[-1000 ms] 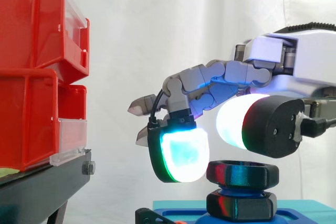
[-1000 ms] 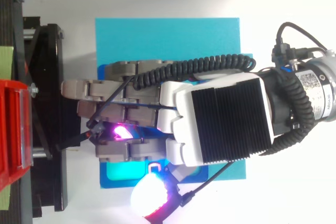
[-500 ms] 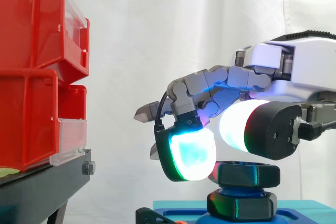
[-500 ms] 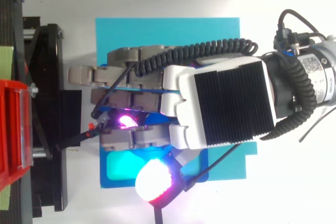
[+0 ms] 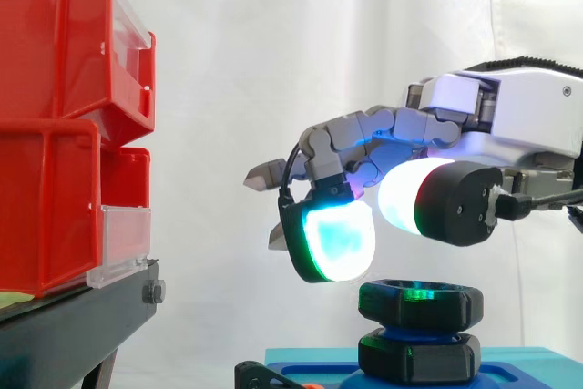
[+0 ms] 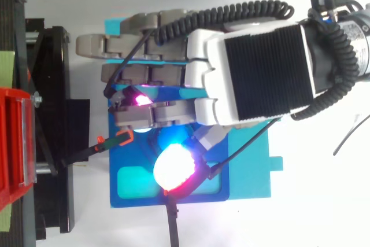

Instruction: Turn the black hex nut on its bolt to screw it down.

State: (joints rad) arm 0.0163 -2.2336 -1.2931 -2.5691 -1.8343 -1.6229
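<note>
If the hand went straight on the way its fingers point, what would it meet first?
Likely the lower red bin on the stand; the gap between looks free. Seen from above, the hand only partly lines up with it.

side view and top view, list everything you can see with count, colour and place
hex nut: one, black, top of the stack at the lower right of the side view, clear of the pads above
hex piece: one, black, directly under the nut, on the base
base: one, blue, lying on a teal plate
red bins: two, stacked, left edge of the side view
stand: one, black, under the bins
curtain: one, white, behind everything
hand: one, white and grey, above the nut, open, holding nothing
fingertip pads: one cyan-green, one white-red, glowing, above the nut
</note>
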